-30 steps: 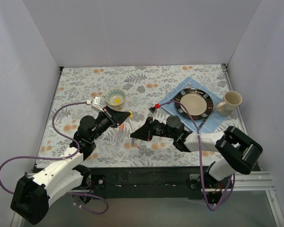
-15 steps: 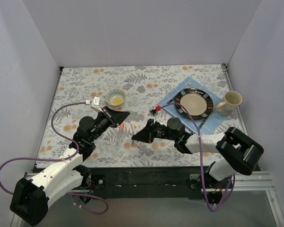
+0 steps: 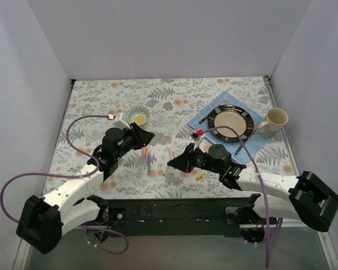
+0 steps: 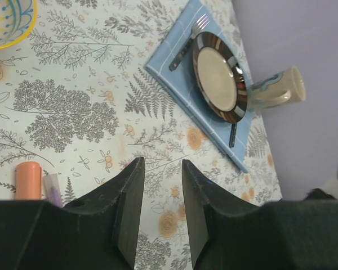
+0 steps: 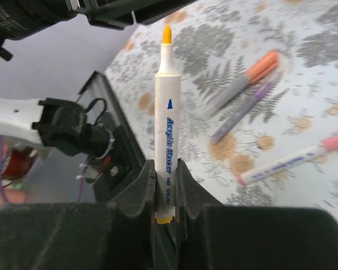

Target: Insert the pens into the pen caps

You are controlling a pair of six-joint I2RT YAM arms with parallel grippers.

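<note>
Left of the plate (image 3: pixel 231 124) and nearer the arms, the right gripper (image 5: pixel 164 169) is clamped low on a white pen (image 5: pixel 165 107) printed "Acrylic Marker". Its bare yellow tip is aimed outward—presented, I judge, for capping. A small yellow cap (image 3: pixel 199 176) lies on the bench (image 3: pixel 101 95), nearer still. The left gripper (image 4: pixel 161 166), further left of the plate, stands apart and empty—likely free to fetch it.

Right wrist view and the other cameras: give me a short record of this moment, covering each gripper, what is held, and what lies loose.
left gripper: open, empty
right gripper: shut on yellow-tipped marker, uncapped
pens lying on table: orange-capped pen, purple pen, pink-capped pen
yellow cap: loose on table, below right gripper in top view
task state: held marker not yet capped
</note>
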